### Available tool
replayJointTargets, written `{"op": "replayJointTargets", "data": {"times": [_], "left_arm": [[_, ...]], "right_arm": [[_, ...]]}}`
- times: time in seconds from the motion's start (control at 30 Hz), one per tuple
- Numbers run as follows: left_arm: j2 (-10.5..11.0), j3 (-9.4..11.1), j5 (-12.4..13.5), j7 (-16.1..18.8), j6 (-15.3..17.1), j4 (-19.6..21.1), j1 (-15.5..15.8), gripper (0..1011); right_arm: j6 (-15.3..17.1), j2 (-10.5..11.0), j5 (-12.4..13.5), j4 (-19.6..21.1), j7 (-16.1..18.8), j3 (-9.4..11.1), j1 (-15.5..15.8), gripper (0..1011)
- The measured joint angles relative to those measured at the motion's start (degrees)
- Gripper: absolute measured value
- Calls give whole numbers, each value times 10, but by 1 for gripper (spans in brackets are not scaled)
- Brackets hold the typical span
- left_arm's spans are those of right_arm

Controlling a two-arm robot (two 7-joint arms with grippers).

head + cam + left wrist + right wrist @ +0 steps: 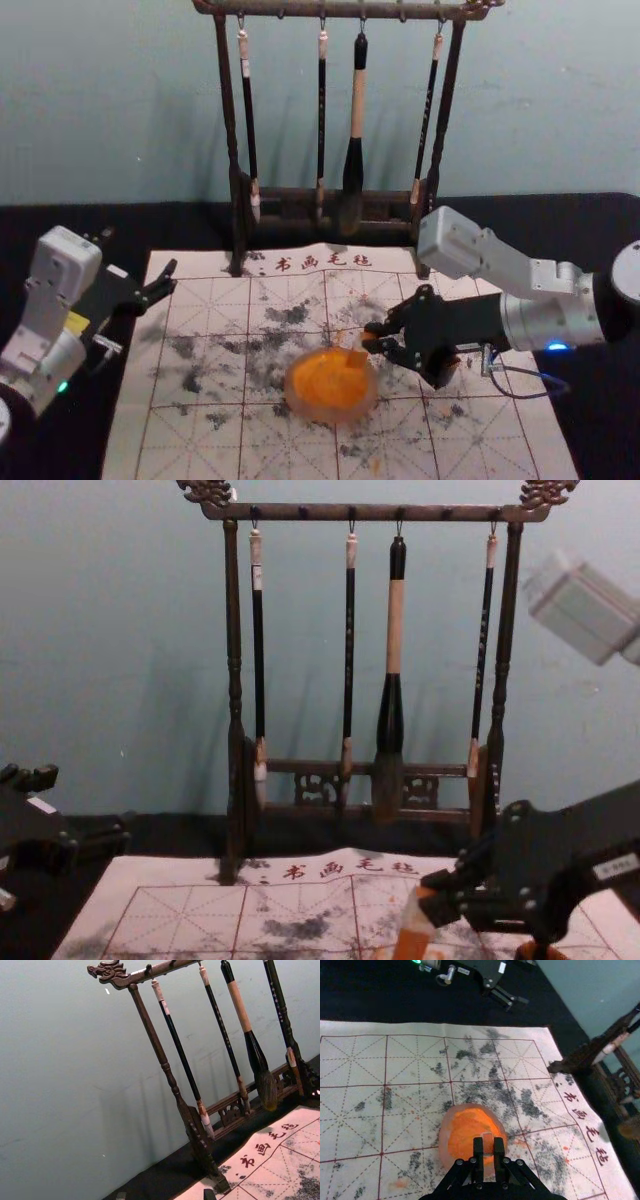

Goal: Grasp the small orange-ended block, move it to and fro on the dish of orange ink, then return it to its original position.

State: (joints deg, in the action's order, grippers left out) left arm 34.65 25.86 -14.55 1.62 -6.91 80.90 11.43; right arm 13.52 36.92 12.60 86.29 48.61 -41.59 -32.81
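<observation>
Gridded mat [205, 300] lies before a rack [228, 110] of hanging brushes. Right gripper [371, 337] is at the right side of the ink dish [291, 396], fingers closed on the block [356, 358], its lower end over the orange ink; contact cannot be confirmed. Left gripper [168, 278] is parked at the mat's left edge, fingers apart.

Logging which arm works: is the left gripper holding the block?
No, the right wrist view shows the block held by the right gripper.
</observation>
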Motion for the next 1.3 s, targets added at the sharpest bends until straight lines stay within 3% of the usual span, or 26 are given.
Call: {"op": "replayJointTargets", "data": {"times": [0.23, 0.6, 1.3], "left_arm": [[0, 0, 0, 0, 0, 0, 0, 1001], [0, 0, 0, 0, 0, 0, 0, 1001], [0, 0, 0, 0, 0, 0, 0, 1001]], "right_arm": [[10, -11, -9, -12, 13, -29, -26, 88], [16, -24, -14, -23, 22, -58, -45, 88], [19, -45, -23, -50, 24, -85, -66, 88]]}}
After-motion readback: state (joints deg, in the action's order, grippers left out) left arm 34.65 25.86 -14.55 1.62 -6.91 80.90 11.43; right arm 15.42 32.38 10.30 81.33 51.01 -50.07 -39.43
